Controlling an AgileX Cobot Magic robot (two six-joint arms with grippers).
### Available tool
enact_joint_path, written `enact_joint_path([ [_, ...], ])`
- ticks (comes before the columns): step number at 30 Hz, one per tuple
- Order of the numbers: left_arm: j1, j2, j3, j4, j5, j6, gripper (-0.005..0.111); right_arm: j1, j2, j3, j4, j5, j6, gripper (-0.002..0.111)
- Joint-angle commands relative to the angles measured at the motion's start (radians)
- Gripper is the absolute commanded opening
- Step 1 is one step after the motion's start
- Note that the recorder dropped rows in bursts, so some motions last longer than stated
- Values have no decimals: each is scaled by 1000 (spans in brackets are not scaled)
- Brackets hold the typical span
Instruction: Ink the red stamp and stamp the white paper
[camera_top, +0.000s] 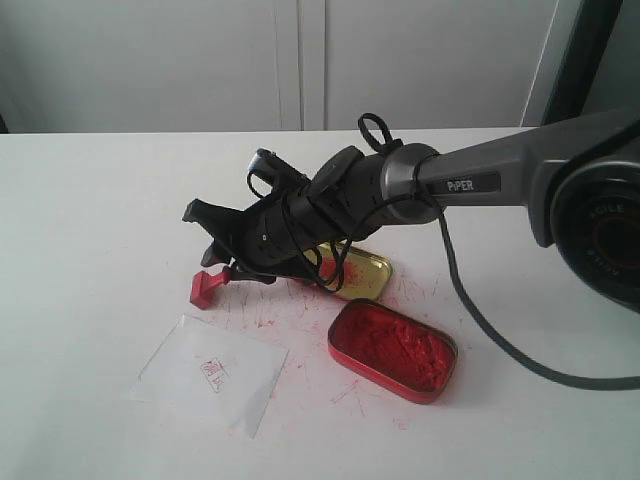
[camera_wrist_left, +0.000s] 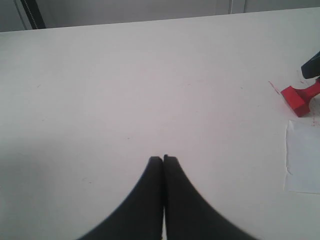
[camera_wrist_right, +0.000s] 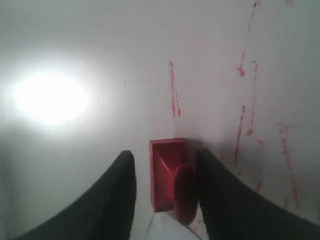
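My right hand (camera_wrist_right: 165, 155) stands released around the red stamp (camera_top: 208, 288), which lies on its side; left hand (camera_wrist_left: 163, 159) clenched. Light, rigid plastic, I judge: grip its handle.

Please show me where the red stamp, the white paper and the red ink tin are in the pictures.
red stamp (camera_top: 204, 290), exterior view, on its square base.
white paper (camera_top: 243, 383), exterior view, on a bare part beside the imprint.
red ink tin (camera_top: 376, 376), exterior view, on its near wall.

Plastic red stamp (camera_top: 207, 288), translucent white paper (camera_top: 210, 375)
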Motion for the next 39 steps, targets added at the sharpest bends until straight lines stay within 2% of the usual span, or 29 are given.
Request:
enact_joint_path([
  [1, -3, -4, 3, 1, -4, -1, 0, -2, -21, 2, -124, -32, 90, 38],
  [4, -3, -4, 3, 1, -4, -1, 0, -2, -29, 2, -188, -67, 152, 38],
  [11, -3, -4, 3, 1, -4, -1, 0, -2, -53, 2, -258, -62, 155, 36],
  [13, -3, -4, 3, 1, -4, -1, 0, -2, -61, 2, -309, -42, 155, 30],
  [19, -3, -4, 3, 1, -4, -1, 0, -2, -92, 2, -448, 58, 155, 0],
  [30, -3, -4, 3, 1, -4, -1, 0, -5, -172, 2, -666, 235, 159, 0],
  [39, -3, -4, 3, 1, -4, -1, 0, -52, -218, 2, -716, 382, 180, 0],
])
